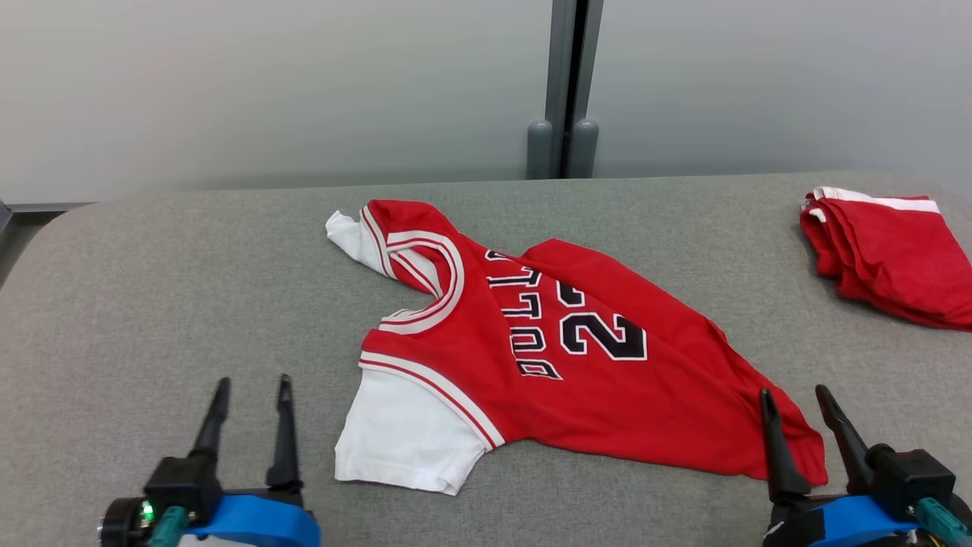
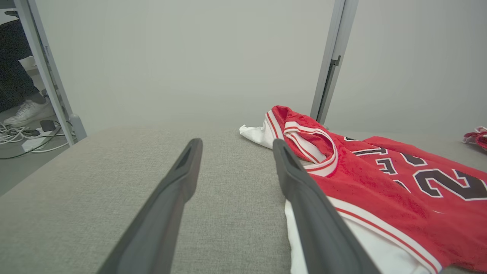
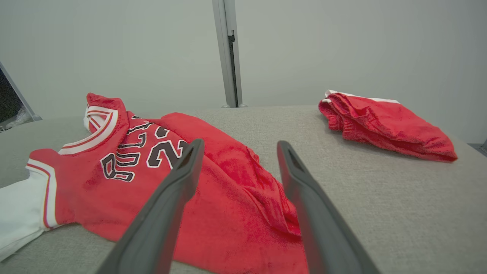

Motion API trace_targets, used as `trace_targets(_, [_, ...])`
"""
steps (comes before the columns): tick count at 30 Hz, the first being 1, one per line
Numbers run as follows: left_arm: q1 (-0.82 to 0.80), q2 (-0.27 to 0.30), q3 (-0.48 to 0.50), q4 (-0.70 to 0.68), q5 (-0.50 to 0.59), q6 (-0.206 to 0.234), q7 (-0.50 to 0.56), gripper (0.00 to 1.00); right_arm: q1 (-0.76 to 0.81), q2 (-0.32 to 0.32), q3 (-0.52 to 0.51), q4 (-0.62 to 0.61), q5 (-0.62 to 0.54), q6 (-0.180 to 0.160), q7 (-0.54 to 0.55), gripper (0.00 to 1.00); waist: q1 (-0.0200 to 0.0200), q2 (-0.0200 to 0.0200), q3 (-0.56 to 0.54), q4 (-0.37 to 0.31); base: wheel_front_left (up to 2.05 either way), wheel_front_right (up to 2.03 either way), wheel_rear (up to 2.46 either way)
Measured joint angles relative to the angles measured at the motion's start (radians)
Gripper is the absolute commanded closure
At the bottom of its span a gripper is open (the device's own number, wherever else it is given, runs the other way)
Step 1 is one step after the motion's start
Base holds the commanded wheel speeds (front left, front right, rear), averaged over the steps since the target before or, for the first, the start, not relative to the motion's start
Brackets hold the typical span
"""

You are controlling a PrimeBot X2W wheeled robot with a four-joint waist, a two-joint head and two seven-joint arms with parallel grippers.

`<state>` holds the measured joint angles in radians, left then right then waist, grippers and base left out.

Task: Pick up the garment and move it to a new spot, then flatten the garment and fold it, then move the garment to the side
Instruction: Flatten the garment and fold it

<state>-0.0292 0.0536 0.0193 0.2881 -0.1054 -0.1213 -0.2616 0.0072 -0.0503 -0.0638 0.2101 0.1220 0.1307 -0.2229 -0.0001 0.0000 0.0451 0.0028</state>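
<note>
The garment (image 1: 577, 365) is a red jersey with white sleeves and black lettering. It lies spread but wrinkled in the middle of the grey table (image 1: 152, 304), collar toward the left. My left gripper (image 1: 252, 387) stands open at the lower left, apart from the white sleeve. In the left wrist view the garment (image 2: 380, 179) lies right of my open left gripper (image 2: 236, 142). My right gripper (image 1: 796, 393) stands open at the lower right, over the jersey's hem corner. The right wrist view shows the garment (image 3: 125, 179) below and left of my open right gripper (image 3: 237, 144).
A second red garment (image 1: 888, 254) lies folded at the table's far right, also the red bundle (image 3: 384, 125) in the right wrist view. A grey post (image 1: 566, 91) stands behind the table. A person's shoe (image 2: 28, 112) and cables sit on the floor at left.
</note>
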Motion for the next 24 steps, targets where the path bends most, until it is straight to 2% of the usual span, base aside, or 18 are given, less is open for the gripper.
trace_targets(8, [-0.044, 0.0, -0.104, 0.15, -0.018, -0.003, 0.0, 0.0, -0.028, 0.0, -0.095, 0.133, -0.036, 0.0, 0.001, 0.0, 0.0, 0.0, 0.034, -0.015, 0.0, 0.0, 0.0])
trace_targets(15, [-0.061, 0.007, -0.163, 0.281, -0.045, -0.005, 0.0, 0.0, -0.055, 0.0, -0.114, 0.27, -0.036, 0.0, -0.01, 0.0, 0.0, 0.0, 0.065, -0.025, 0.0, 0.0, 0.0])
trace_targets(24, [-0.088, 0.02, -0.205, 0.369, -0.074, -0.008, 0.0, 0.0, -0.098, 0.0, -0.121, 0.413, -0.026, 0.0, -0.03, 0.0, 0.0001, 0.0, 0.091, -0.027, 0.0, 0.0, 0.0])
